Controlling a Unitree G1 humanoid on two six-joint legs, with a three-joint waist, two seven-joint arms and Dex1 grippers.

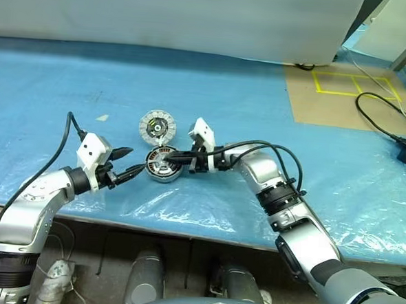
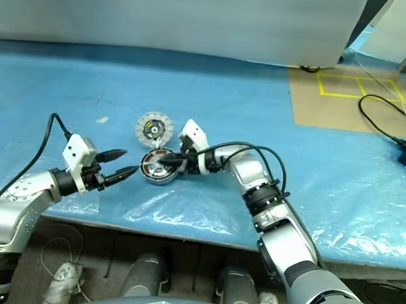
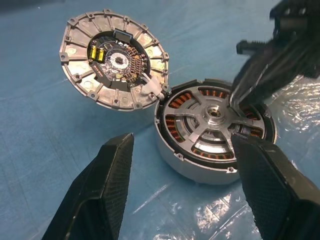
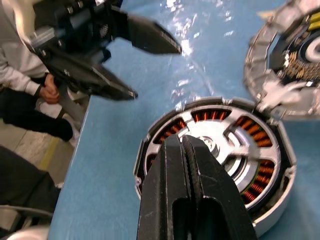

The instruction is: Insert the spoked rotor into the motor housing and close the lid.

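Round silver-rimmed motor housing (image 1: pixel 162 165) with copper-brown windings: centre of frame, on blue plastic-covered bench (image 1: pixel 68 95)
Silver spoked rotor (image 3: pixel 215 120): seated inside housing, over windings
Round grey ribbed lid (image 1: pixel 157 128) with circuit board inside: open, just above housing in frame, joined at rim
Left pincer (image 1: pixel 123 164): left of centre, black fingers spread wide, holding nothing, tips just beside housing
Right pincer (image 4: pixel 192 150): fingers pressed together, empty, tips over rotor
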